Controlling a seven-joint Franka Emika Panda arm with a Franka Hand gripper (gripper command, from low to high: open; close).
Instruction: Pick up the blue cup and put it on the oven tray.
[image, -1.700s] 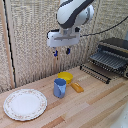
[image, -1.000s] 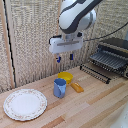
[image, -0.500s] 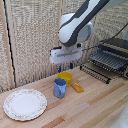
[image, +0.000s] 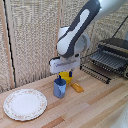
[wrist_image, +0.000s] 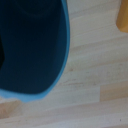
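In the exterior view the hand (image: 61, 76) is right on top of the small medium-blue plastic cup (image: 59, 88), which sits on the pale wooden plank surface (image: 95, 107) near the middle of the shot. I can tell the fingers are spread wide open, since they show below the white arm body. The little yellow plastic bowl (image: 66, 75) is tucked just behind the cup at about 1 o'clock, with an orange-yellow piece (image: 76, 87) lying at its 3 o'clock. That's my main worry: a finger coming down on that side could clip the bowl or shove it, and a grip on only a thin bit of wall could let the cup tip or spin. The dark wire oven tray (image: 106, 59) sticks out of the black and silver toaster oven (image: 116, 49) well off at 2 o'clock, so a loose hold has plenty of travel to slip, and the cup could wobble on the bars. A round white floral plate (image: 25, 104) sits at 8 o'clock, out of the way. Behind is a woven, cane-like wall panel (image: 32, 35). The wrist view is mostly the cup's dark inside and light blue rim (wrist_image: 59, 75), very close, with wood grain (wrist_image: 95, 75) next to it and an orange blur (wrist_image: 123, 17) at the corner. A dark fingertip shows at the left edge there.
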